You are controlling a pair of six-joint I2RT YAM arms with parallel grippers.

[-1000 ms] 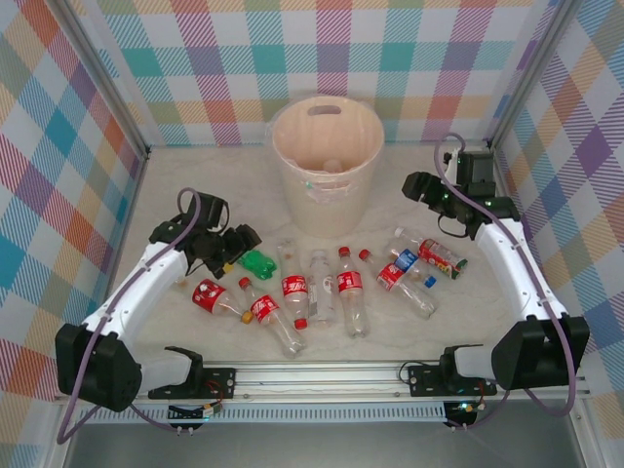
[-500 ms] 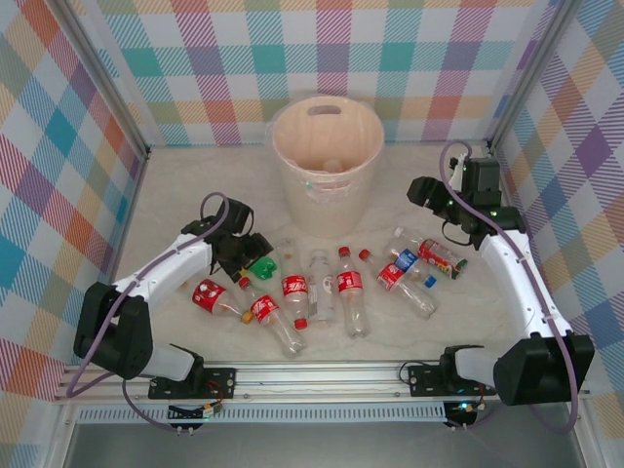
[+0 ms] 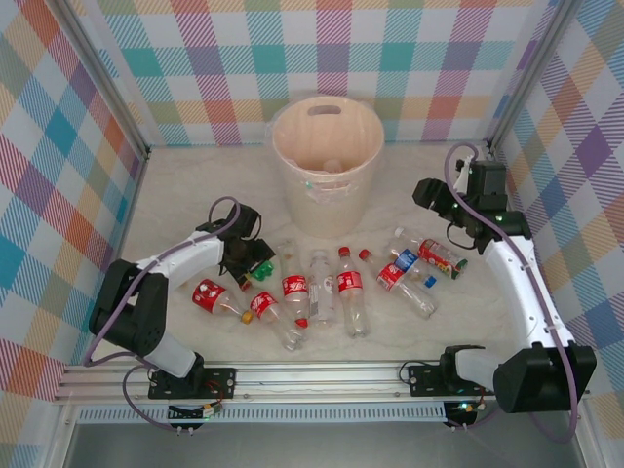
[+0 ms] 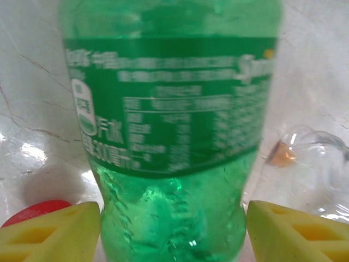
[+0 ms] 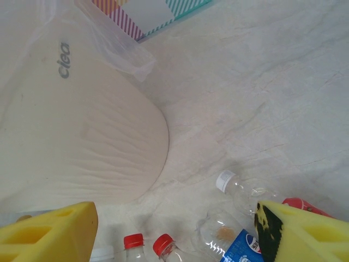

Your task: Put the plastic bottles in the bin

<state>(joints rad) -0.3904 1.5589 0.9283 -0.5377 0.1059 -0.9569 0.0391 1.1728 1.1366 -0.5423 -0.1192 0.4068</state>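
The cream bin (image 3: 327, 161) stands at the back middle of the table. Plastic bottles lie in a row in front of it, mostly red-labelled (image 3: 294, 290), with one blue-labelled (image 3: 402, 265). My left gripper (image 3: 251, 261) is low over the green bottle (image 3: 260, 266). In the left wrist view that green bottle (image 4: 172, 136) sits between the yellow pads (image 4: 54, 232) of the left gripper (image 4: 173, 234); the pads stand right beside its sides, with a sliver of gap on the right. My right gripper (image 3: 430, 191) hangs open and empty right of the bin.
Checked walls close in the table on three sides. In the right wrist view the right gripper (image 5: 174, 234) looks past the bin's wall (image 5: 71, 125) and its clear liner (image 5: 117, 43) to a white-capped clear bottle (image 5: 240, 191) and red caps (image 5: 133, 241).
My left gripper has moved right and down onto the green bottle, and its jaws have narrowed around it. The right arm has drifted slightly right.
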